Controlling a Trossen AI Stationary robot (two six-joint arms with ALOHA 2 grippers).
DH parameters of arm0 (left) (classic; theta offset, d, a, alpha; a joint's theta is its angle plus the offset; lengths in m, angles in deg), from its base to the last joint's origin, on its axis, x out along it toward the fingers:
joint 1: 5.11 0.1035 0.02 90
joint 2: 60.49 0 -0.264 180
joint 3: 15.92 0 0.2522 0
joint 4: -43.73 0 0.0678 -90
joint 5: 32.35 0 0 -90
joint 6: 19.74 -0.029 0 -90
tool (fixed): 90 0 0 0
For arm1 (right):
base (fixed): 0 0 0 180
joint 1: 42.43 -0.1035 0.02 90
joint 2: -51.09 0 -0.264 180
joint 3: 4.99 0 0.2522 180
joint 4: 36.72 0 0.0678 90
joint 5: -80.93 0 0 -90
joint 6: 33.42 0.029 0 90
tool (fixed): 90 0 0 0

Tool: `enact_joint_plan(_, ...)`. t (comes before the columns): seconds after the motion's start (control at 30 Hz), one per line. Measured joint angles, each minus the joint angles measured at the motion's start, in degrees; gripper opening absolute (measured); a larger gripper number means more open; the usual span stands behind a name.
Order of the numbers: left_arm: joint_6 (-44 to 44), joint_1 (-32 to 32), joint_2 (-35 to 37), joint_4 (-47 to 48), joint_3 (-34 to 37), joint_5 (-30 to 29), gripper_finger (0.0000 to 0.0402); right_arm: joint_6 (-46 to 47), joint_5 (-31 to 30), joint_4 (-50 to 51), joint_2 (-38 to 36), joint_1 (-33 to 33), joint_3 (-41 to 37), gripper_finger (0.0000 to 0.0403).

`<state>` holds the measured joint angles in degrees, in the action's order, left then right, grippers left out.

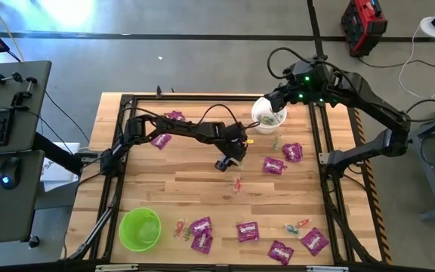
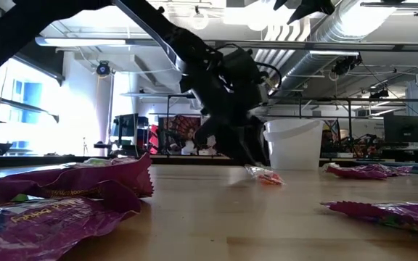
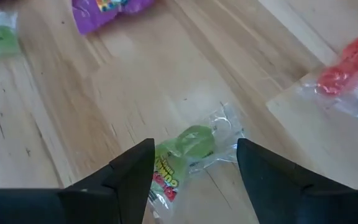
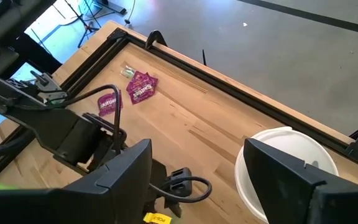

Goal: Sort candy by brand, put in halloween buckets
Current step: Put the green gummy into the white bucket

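The candy is scattered over the counter (image 1: 202,189): purple packets (image 1: 248,231) mostly along the near edge, a few by the white bucket (image 1: 268,115), two near the far left corner, with small clear-wrapped sweets between them. My left end effector (image 3: 194,168) hangs low over the middle of the counter with its fingers apart, and a green wrapped sweet (image 3: 188,149) lies flat on the wood between them, gripped by neither. A red wrapped sweet (image 3: 347,65) sits just beside it. I read that spread as either a sweet just let go or a grasp about to begin; I can't say which.

My right end effector (image 4: 194,171) hovers above the white bucket, at the far right of the counter, fingers wide and empty. Parking it there makes sense if this bucket is its drop point. The green bucket (image 1: 140,228) stands at the near left corner, well apart from both arms, so anything meant for it needs a long carry by the left arm.
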<state>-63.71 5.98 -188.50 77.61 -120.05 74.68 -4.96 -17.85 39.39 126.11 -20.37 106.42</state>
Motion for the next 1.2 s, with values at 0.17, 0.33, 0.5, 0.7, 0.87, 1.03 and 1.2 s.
enact_joint_plan(0.17,0.2,0.1,-0.5,-0.9,0.0,0.9,0.0213,0.0,0.0,0.0,0.0,0.0,0.0,0.0247)
enact_joint_plan(0.33,0.8,0.2,-1.9,-0.9,-0.1,1.3,0.019,0.0,0.0,0.0,0.0,0.0,0.0,0.0247)
enact_joint_plan(0.5,3.1,0.1,-2.1,0.2,-0.2,1.0,0.0106,0.0,-0.1,0.0,0.0,0.0,0.0,0.0247)
enact_joint_plan(0.7,4.2,1.3,1.2,3.0,-0.6,0.7,0.001,-0.3,-0.1,0.0,0.0,0.0,0.0,0.0247)
enact_joint_plan(0.87,6.9,5.2,7.9,7.6,-1.1,2.0,0.0013,-1.0,-0.1,0.0,0.0,0.0,0.0,0.0247)
enact_joint_plan(1.03,16.4,12.3,16.1,15.5,-1.1,16.8,0.0002,-2.8,-1.2,0.0,0.0,0.0,0.0,0.0247)
enact_joint_plan(1.2,24.4,18.4,24.3,18.1,-1.0,34.2,0.0001,-3.5,-3.2,0.1,0.0,0.0,0.0,0.0247)
